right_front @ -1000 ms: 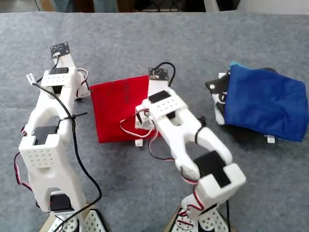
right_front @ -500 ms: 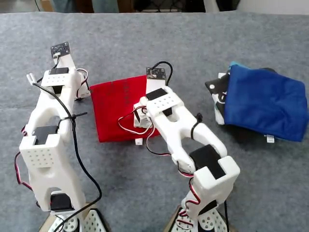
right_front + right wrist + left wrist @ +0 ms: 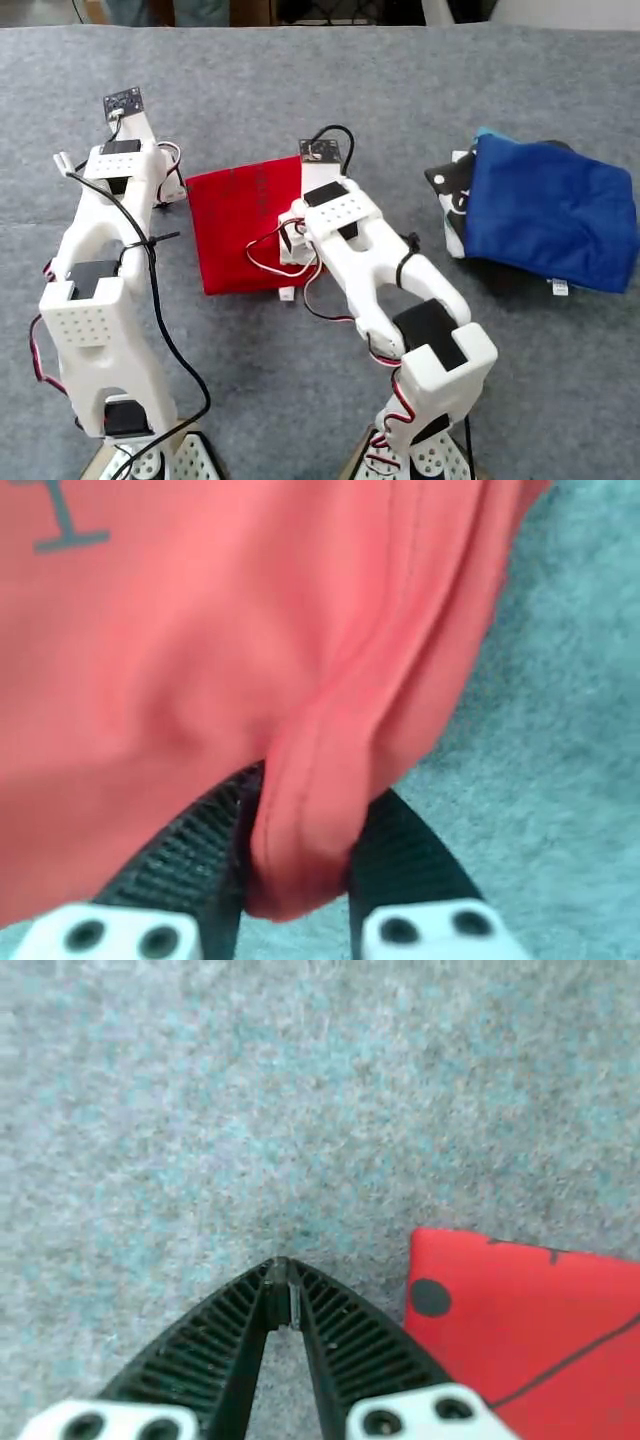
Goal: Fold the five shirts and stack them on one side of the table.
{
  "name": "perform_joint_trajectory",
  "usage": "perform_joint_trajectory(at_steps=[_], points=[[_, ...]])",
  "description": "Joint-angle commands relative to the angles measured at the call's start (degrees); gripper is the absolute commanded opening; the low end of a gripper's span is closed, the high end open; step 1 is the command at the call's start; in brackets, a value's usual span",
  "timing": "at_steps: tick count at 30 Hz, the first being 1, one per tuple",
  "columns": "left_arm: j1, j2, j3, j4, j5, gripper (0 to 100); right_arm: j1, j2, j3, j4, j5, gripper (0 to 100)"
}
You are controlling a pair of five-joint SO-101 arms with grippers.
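Observation:
A folded red shirt lies flat on the grey cloth-covered table, between the two arms. My right gripper is shut on the shirt's right edge, and a thick fold of red fabric bulges between its black fingers. My left gripper is shut with nothing in it, its tips touching just above the grey table beside the red shirt's far left corner. The right arm lies over the shirt's right side and hides that edge in the high view.
A stack of folded shirts sits at the table's right side, a blue shirt on top and a black dotted one showing beneath it. The left arm stretches along the left side. Bare table spreads behind the shirts.
The right arm has shifted slightly to the left over the red shirt, its elbow drawing in. The left arm and the stack have not moved.

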Motion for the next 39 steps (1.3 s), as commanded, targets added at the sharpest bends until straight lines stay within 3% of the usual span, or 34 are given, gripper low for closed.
perform_joint_trajectory(at_steps=[1, 6, 14, 22, 31, 39], points=[[-1.36, -3.08, -1.71, -0.44, -0.35, 3, 0.00, -0.04, -0.92, 1.41, 1.05, 3.5], [-1.54, -3.08, -1.71, -0.62, -0.44, 3, 4.22, -0.04, -2.51, 3.08, 4.84, 1.2], [-11.03, -3.08, -4.26, -2.37, 0.09, 3, 12.40, -0.13, -17.27, 12.84, 17.58, 1.5], [-10.15, -3.08, -4.09, -2.37, 0.09, 3, 21.54, 0.31, -35.30, 19.08, 28.75, 1.5], [-9.98, -3.08, -4.09, -2.37, 0.00, 3, 30.33, 0.22, -48.13, 24.70, 34.46, 1.5], [-9.98, -3.08, -4.00, -2.37, 0.00, 3, 40.97, 0.04, -58.51, 25.58, 45.80, 1.5]])
